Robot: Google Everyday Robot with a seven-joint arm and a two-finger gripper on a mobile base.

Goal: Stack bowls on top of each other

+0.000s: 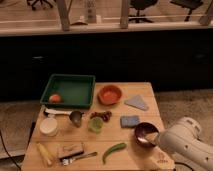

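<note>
Here, gripper (pixel 156 140): at maroon bowl's (pixel 144 133) right rim; grip state could not be told.
Maroon bowl: near table's (pixel 132 159) right edge.
Orange bowl (pixel 110 94): far side, beside green tray (pixel 68 80).

Glossy maroon bowl (pixel 144 132), pincer (pixel 154 140) at rt rim; matt wood tbl (pixel 134 158).

gripper (pixel 154 141): sat at lower right of frame, against the right rim of the maroon bowl (pixel 144 132); could not be told apart from the end of the arm (pixel 187 145).
maroon bowl: right rim was hidden behind the gripper.
arm: was cut off by right and lower edges.
table (pixel 150 95): front edge was cut off by lower edge.
dark red cluster (pixel 101 115): kind could not be told.
office chairs (pixel 142 6): tops were cut off by upper edge.
</note>
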